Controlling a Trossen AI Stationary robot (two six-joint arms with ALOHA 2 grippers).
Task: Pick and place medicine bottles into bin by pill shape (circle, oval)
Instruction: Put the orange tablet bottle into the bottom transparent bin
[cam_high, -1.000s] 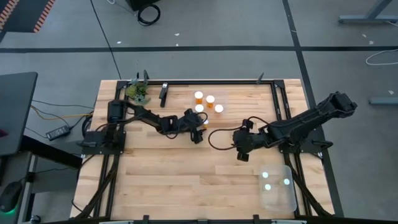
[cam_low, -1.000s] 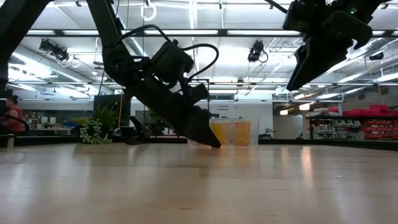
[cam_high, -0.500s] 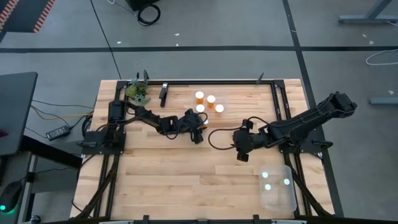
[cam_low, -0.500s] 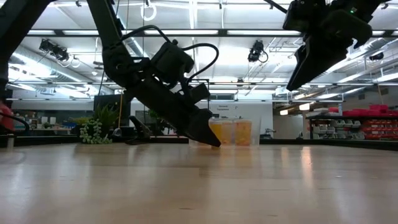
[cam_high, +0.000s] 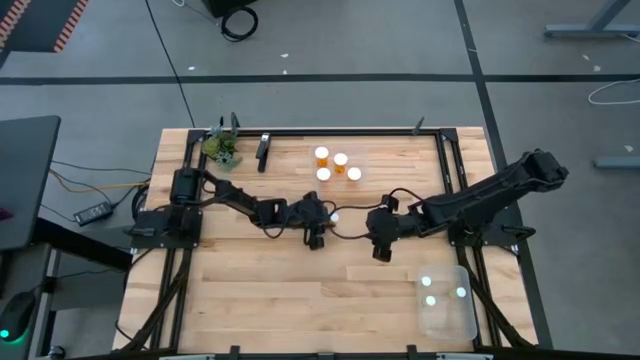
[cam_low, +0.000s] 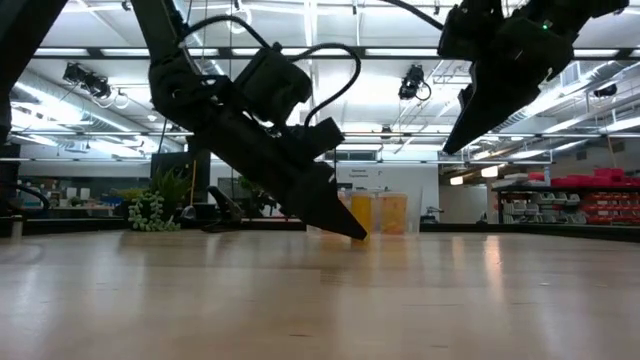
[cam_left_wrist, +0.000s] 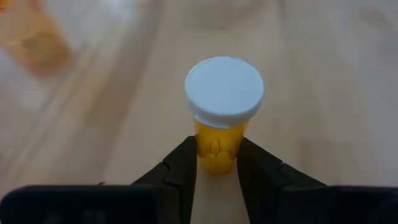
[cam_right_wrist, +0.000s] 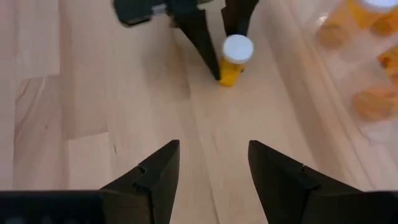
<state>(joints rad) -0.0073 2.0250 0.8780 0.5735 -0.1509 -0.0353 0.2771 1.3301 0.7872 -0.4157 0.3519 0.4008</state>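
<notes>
While your left gripper (cam_left_wrist: 216, 163) sits mid-counter (cam_high: 270, 290) with its jaws closed against both sides of one medicine bottle (cam_left_wrist: 222, 109) below the cap, confirm the hold is square before lifting. Your right gripper (cam_right_wrist: 208, 163) hovers just beside, jaws spread wide, empty. Remaining bottles (cam_high: 335, 166) cluster at the far edge; the bin (cam_high: 447, 318) waits near the right corner.

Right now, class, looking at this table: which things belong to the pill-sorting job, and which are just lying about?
Part of the job:
- medicine bottle between the left hand's fingers
- four medicine bottles grouped at the table's far side
- clear bin holding three bottles
- right hand, open, facing the gripped bottle

Lying about:
- green plant clump
- small black object beside it
</notes>
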